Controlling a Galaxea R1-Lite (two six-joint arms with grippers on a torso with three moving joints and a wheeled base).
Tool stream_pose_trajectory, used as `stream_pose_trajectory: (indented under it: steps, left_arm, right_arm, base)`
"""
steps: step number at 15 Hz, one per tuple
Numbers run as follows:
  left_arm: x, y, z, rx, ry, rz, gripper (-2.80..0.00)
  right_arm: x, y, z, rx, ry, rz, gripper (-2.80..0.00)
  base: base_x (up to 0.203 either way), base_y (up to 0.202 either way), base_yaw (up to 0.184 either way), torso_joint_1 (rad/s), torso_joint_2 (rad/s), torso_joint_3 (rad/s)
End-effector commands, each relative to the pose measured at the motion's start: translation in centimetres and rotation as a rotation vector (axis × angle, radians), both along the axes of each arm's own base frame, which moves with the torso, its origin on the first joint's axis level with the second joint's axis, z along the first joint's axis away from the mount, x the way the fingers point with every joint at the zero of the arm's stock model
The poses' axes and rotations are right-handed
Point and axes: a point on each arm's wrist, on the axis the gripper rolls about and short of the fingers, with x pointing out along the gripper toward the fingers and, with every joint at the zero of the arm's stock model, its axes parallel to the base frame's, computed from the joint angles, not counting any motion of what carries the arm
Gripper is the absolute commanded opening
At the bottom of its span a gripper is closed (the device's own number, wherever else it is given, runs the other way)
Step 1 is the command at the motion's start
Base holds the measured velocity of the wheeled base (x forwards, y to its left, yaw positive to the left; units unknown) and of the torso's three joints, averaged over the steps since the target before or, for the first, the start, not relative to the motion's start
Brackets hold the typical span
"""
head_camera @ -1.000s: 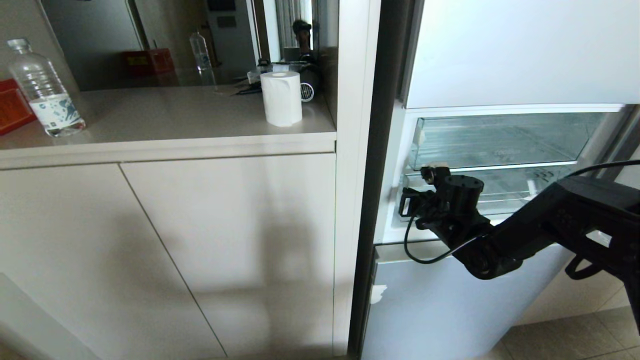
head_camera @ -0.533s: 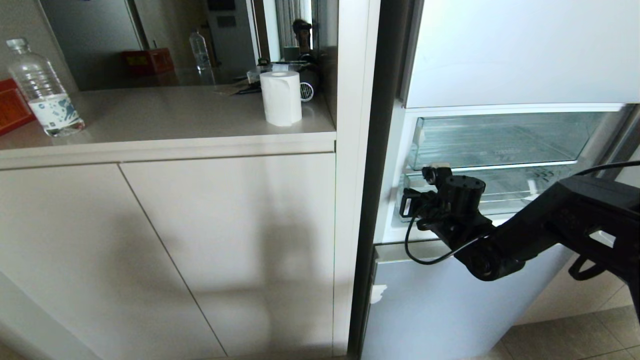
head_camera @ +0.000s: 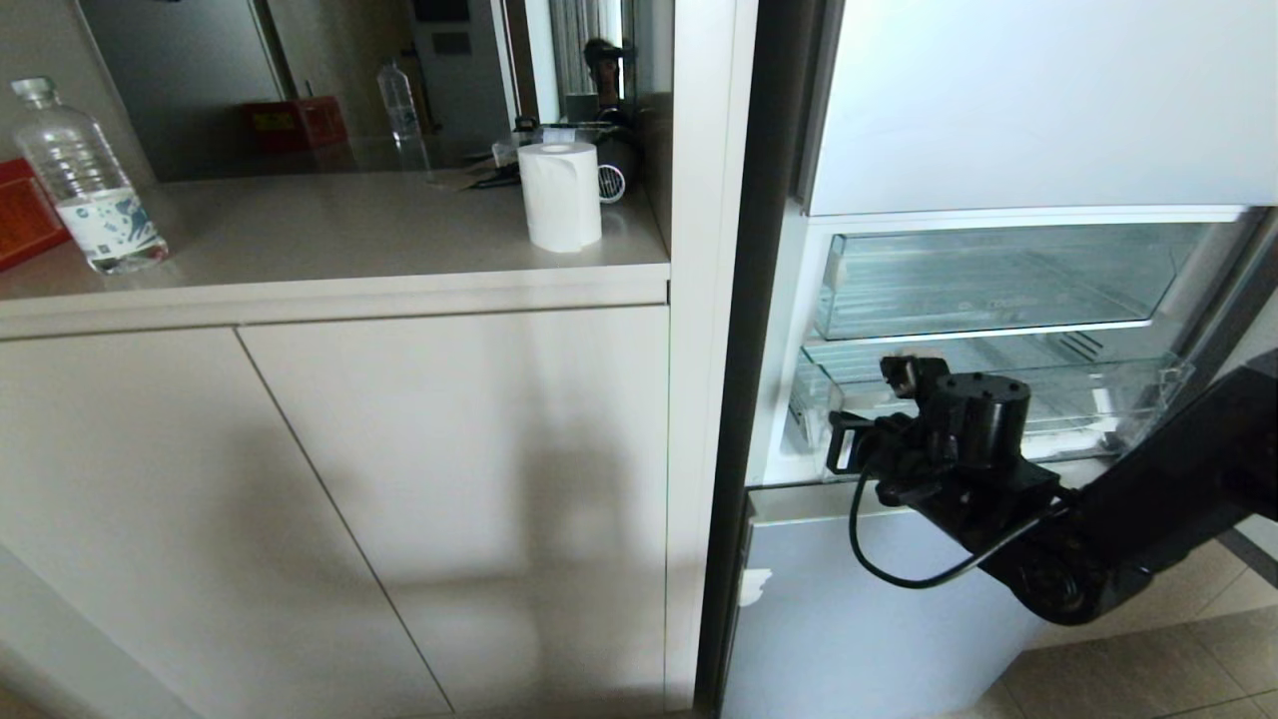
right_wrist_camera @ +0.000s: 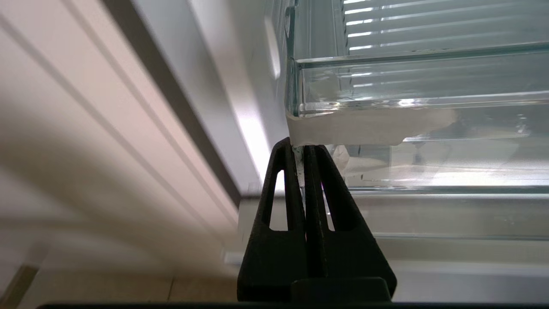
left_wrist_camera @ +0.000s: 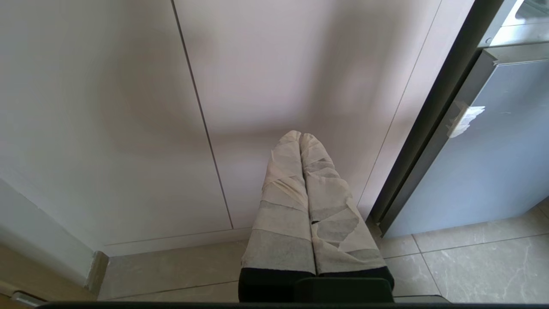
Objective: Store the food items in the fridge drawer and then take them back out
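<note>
One clear fridge drawer (head_camera: 998, 394) juts from the open compartment at 3 o'clock in your head view, beneath a second clear bin (head_camera: 998, 280). Your right gripper (right_wrist_camera: 303, 148) sits at the drawer's left front corner, black jaws pressed together just under its white-taped lip (right_wrist_camera: 364, 126); you cannot tell whether they pinch the edge. No fruit shows. Toward 9 o'clock, pale cabinet doors (head_camera: 399, 499) carry a counter (head_camera: 329, 240) with a paper roll (head_camera: 561, 195) and a water bottle (head_camera: 85, 180). Your left gripper (left_wrist_camera: 301, 136), tape-wrapped fingers pressed together, hangs before the cabinet above the tiled floor (left_wrist_camera: 472, 266).
</note>
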Motion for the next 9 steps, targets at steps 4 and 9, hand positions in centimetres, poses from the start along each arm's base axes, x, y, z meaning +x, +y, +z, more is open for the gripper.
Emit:
stream_pose_trajectory:
  steps: [4, 9]
  left_arm:
    - [0.0, 0.0, 0.0, 0.000, 0.000, 0.000, -2.80]
    - [0.0, 0.0, 0.0, 0.000, -0.002, 0.000, -2.80]
  right_arm:
    - [-6.4, -1.8, 2.0, 0.011, 0.016, 0.014, -2.80]
    - [-8.6, -2.5, 2.3, 0.011, 0.027, 0.015, -2.80]
  base:
    - [0.000, 0.000, 0.000, 0.000, 0.00, 0.000]
    - [0.000, 0.000, 0.000, 0.000, 0.00, 0.000]
